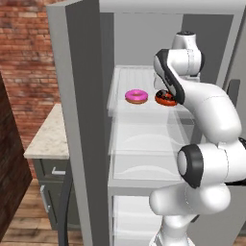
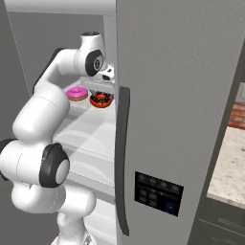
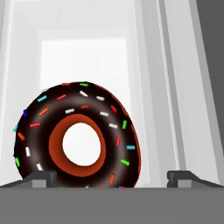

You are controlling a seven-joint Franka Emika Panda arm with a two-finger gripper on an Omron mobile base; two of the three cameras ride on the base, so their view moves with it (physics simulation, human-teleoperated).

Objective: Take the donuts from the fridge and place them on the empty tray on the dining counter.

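Reaching into the open fridge [image 1: 91, 120], the arm has its hand at the upper glass shelf [image 1: 126, 77], lined up on the chocolate donut [image 3: 76, 135]. Pickup stage, first of two; nothing lifted yet by the look of it.

Gripper [image 3: 111, 177]: jaws spread wide, nothing between them. In the hand view the two dark fingertips [image 3: 41, 177] sit at 7 and 5 o'clock, and the donut with its coloured sprinkles lies mostly left of centre, its lower edge hidden behind the left tip and the gripper body. The donut is off-centre to the jaws, toward 9 o'clock.

Next move, as I judge it: shift the hand left so the ring sits midway between the tips, ease down until the tips straddle it, then close. Risk is nudging the donut along the smooth glass rather than bracketing it.

Contents, fridge: upper shelf carries both donuts. In the left base view the pink donut [image 1: 136, 96] lies at about 9 o'clock from the chocolate one, near it but apart; the chocolate one is partly hidden by the arm's wrist. Lower shelves look bare, as far as they can be seen.

Beige stone counter [image 1: 48, 137] stands at 9 o'clock beyond the fridge door.
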